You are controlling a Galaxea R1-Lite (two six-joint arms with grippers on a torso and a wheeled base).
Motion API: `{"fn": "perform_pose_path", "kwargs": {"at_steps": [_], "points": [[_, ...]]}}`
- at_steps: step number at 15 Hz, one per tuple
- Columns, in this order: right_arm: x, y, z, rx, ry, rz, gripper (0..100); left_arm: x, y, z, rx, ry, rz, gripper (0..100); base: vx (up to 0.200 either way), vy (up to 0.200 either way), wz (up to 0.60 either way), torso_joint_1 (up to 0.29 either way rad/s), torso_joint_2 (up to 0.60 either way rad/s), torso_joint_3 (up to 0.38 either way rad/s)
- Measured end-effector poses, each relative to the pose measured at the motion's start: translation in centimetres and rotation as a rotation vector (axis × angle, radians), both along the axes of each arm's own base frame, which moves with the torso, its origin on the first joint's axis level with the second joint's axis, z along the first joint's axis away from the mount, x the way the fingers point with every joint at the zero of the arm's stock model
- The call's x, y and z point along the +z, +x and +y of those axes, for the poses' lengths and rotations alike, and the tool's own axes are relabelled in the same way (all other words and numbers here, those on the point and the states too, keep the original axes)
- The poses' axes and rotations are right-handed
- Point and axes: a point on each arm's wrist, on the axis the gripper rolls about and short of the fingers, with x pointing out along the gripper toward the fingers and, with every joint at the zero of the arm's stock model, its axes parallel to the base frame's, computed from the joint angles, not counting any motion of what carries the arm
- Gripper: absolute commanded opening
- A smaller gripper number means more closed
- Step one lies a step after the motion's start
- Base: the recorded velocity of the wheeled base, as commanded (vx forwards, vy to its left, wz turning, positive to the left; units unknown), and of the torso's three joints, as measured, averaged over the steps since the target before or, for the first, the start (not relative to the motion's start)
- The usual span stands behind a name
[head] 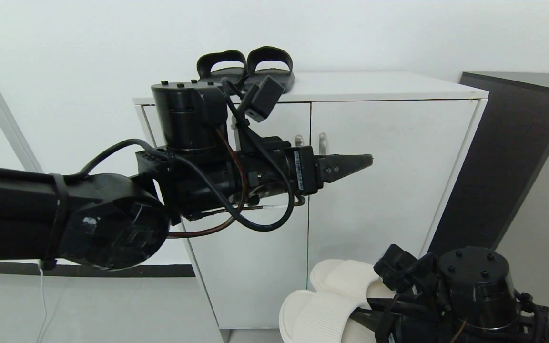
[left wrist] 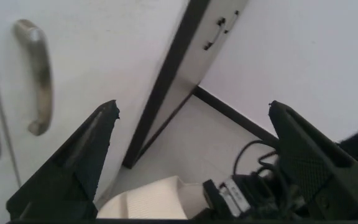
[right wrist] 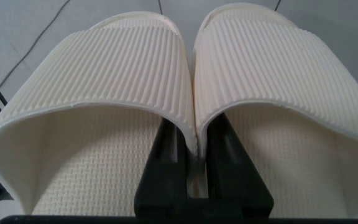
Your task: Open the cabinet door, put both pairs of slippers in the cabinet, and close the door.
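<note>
A white two-door cabinet (head: 389,181) stands with both doors shut, its metal handles (head: 321,143) at the centre seam. A black pair of slippers (head: 246,64) rests on the cabinet top. My left gripper (head: 367,161) hangs open in front of the right-hand door, just past the handles. In the left wrist view its fingers (left wrist: 73,174) are spread wide, with a handle (left wrist: 36,81) beside one of them. My right gripper (right wrist: 196,134) is shut on the white pair of slippers (right wrist: 123,81), pinching their two inner walls together. The white slippers (head: 327,295) are low in front of the cabinet.
A separate cabinet with a dark grey side stands to the white cabinet's right. A white wall rises behind, with a dark baseboard (head: 112,270) to the left. Pale floor (left wrist: 191,143) lies below the cabinet front.
</note>
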Motion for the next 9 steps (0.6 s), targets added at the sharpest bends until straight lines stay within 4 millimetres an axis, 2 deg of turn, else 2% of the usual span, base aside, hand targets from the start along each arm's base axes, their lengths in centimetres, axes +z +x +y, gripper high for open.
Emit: {"fn": "perform_pose_path", "kwargs": {"at_steps": [5,9], "points": [[0.0,0.0,0.0,0.003,-0.004,-0.002,0,-0.8,1.1,-0.3,0.085,0.025,0.028,100,0.000,0.000,0.00,0.000,0.00,0.000],[-0.1,-0.1,0.0,0.001,-0.006,0.001,0,-0.2,2.1,-0.2,0.150,0.044,0.045,100,0.000,0.000,0.00,0.000,0.00,0.000]]}}
